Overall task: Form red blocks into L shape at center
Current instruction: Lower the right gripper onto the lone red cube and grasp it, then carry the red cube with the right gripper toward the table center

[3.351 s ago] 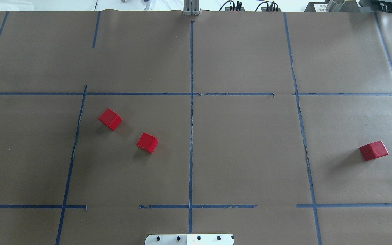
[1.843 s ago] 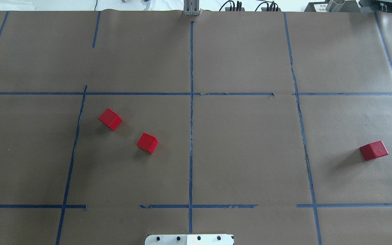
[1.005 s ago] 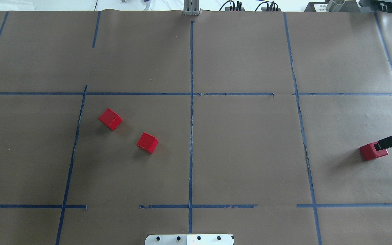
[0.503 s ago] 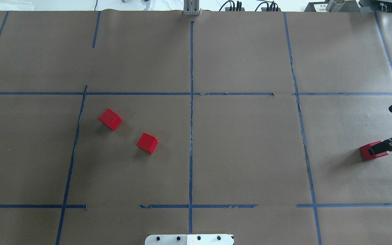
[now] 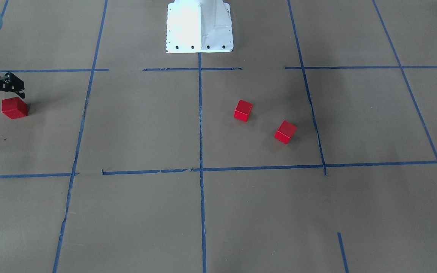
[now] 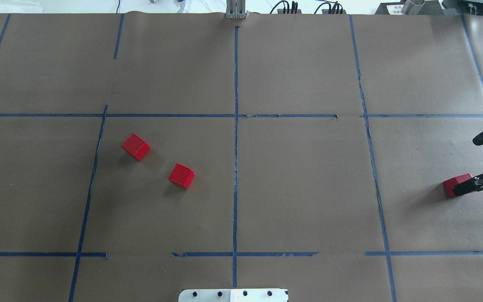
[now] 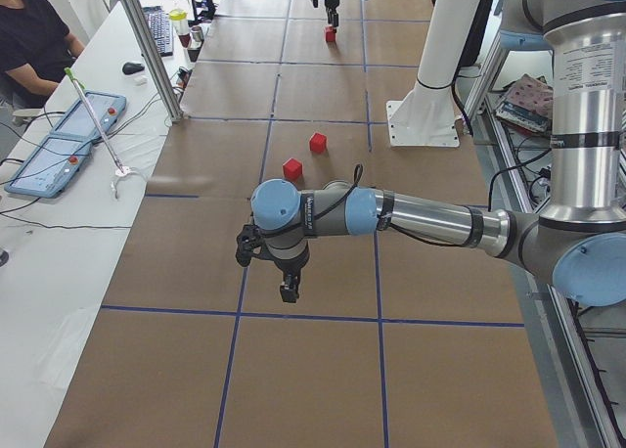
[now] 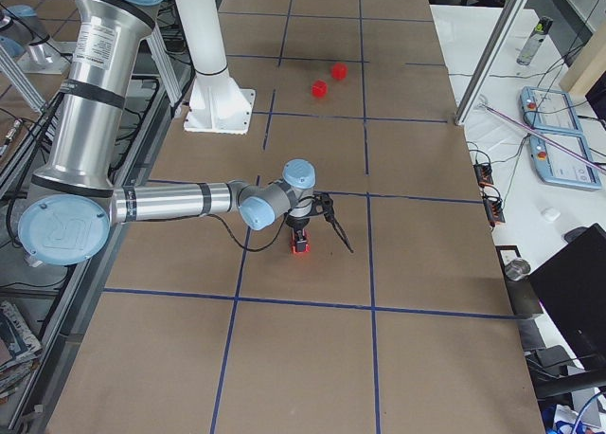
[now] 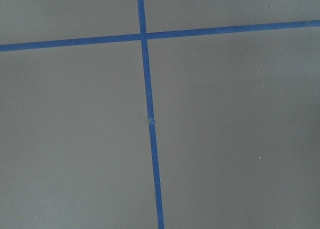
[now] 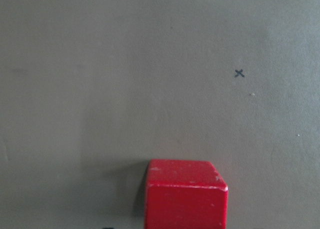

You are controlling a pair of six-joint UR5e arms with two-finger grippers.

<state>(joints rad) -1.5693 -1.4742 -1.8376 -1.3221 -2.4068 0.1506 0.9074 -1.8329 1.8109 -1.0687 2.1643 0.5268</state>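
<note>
Two red blocks (image 6: 136, 146) (image 6: 181, 175) lie apart, left of the vertical blue tape line at the center (image 6: 235, 180). The front-facing view shows them as well (image 5: 285, 131) (image 5: 243, 110). A third red block (image 6: 454, 184) (image 5: 14, 107) sits far right. My right gripper (image 6: 468, 167) hovers open just above it, one finger overlapping it from above. In the right wrist view, that block (image 10: 186, 194) fills the bottom centre and no fingers show. My left gripper (image 7: 285, 280) appears only in the exterior left view, near a tape crossing; I cannot tell its state.
The white robot base (image 5: 198, 26) stands at the table's near edge, on the centre line. Cables (image 6: 304, 8) and gear line the far edge. A person (image 7: 29, 37) sits at a side table with control pendants (image 7: 68, 140).
My right gripper came in from the right edge and moved over the far-right block, dropping closer to it. None of the three blocks has moved.
</note>
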